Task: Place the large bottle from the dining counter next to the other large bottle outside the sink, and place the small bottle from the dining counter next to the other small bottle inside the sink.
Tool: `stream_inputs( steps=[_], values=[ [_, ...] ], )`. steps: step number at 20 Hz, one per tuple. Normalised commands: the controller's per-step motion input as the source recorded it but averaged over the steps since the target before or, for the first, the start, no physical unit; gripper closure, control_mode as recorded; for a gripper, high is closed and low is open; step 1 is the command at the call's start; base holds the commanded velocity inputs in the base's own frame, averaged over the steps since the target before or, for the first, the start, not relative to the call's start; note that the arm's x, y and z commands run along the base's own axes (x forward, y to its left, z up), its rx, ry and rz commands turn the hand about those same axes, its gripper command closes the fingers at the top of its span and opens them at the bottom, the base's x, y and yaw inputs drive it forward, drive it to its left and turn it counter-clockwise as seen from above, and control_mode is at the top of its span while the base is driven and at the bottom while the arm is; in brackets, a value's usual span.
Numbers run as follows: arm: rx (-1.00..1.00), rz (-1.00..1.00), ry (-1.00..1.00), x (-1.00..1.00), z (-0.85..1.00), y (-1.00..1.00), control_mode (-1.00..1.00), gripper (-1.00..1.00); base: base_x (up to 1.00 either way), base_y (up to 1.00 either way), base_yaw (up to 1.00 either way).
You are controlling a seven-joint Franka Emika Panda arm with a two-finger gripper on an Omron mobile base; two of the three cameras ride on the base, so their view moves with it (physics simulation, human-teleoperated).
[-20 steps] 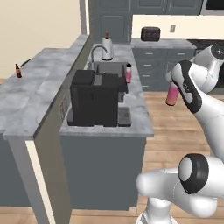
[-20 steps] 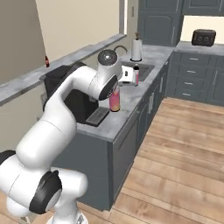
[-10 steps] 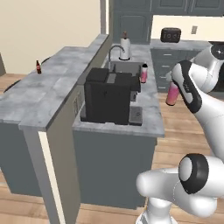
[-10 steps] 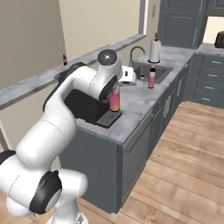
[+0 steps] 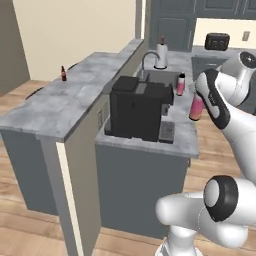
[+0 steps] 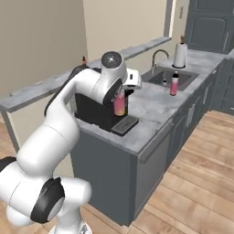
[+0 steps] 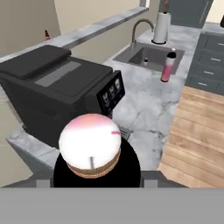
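grip: gripper closed around the large pink bottle; fingers themselves mostly hidden behind it, bottle hangs upright in the air in both base views
carried bottle: off the counter, just in front of the black coffee machine, above the drip tray side
target: other large bottle stands upright on the grey counter at the sink's near corner, outside the basin
sink: dark basin with curved faucet, paper towel roll behind it
small pale bottle: tiny shape low in the basin, too small to confirm details
small brown bottle: on the dining counter, near its far end, untouched, well apart from the arm
risk 1: carried bottle clips the coffee machine's corner on the swing toward the sink; it is the tallest thing in the path
risk 2: set-down too close knocks the standing pink bottle over, likely into the basin
risk 3: set-down too far right puts the base near the counter's front edge; wooden floor below
risk 4: tall bottle, narrow base, tips if released tilted
open room: bare marble between machine and sink, widest patch just this side of the standing bottle
tight spots: basin lip on the left, counter edge on the right, faucet beyond
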Motion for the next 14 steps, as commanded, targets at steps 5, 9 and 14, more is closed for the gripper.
stream_inputs(
  steps=[5,9,14],
  values=[
    [0.00,0.00,0.00,0.00,0.00,0.00,1.00,1.00,0.04,-0.98,0.01],
    [0.00,0.00,0.00,0.00,0.00,0.00,1.00,1.00,0.10,-0.99,0.01],
    [0.00,0.00,0.00,0.00,0.00,0.00,1.00,1.00,0.36,-0.77,0.06]
  ],
)
